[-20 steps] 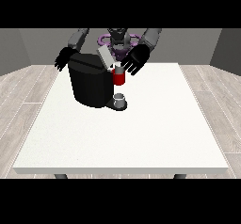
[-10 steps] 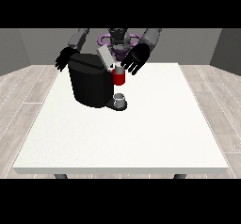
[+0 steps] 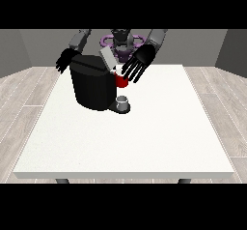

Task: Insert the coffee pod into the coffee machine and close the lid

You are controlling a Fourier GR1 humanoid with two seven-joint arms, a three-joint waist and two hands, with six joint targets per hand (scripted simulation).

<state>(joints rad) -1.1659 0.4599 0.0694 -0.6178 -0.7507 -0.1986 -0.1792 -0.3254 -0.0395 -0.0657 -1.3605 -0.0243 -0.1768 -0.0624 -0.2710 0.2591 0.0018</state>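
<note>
A black coffee machine point(image 3: 94, 86) stands on the white table point(image 3: 159, 127), left of the middle. Its grey lid point(image 3: 107, 59) is tilted up. The hand at the view's right point(image 3: 140, 61) hovers beside the lid with its fingers spread and straight, pointing down over a red thing at the machine point(image 3: 121, 81). It holds nothing. The hand at the view's left point(image 3: 65, 60) hangs open behind the machine's far left corner. A small grey thing point(image 3: 123, 102) sits at the machine's base; I cannot tell it for the pod.
The robot's torso point(image 3: 120, 43) stands behind the table's far edge. Grey wood floor surrounds the table.
</note>
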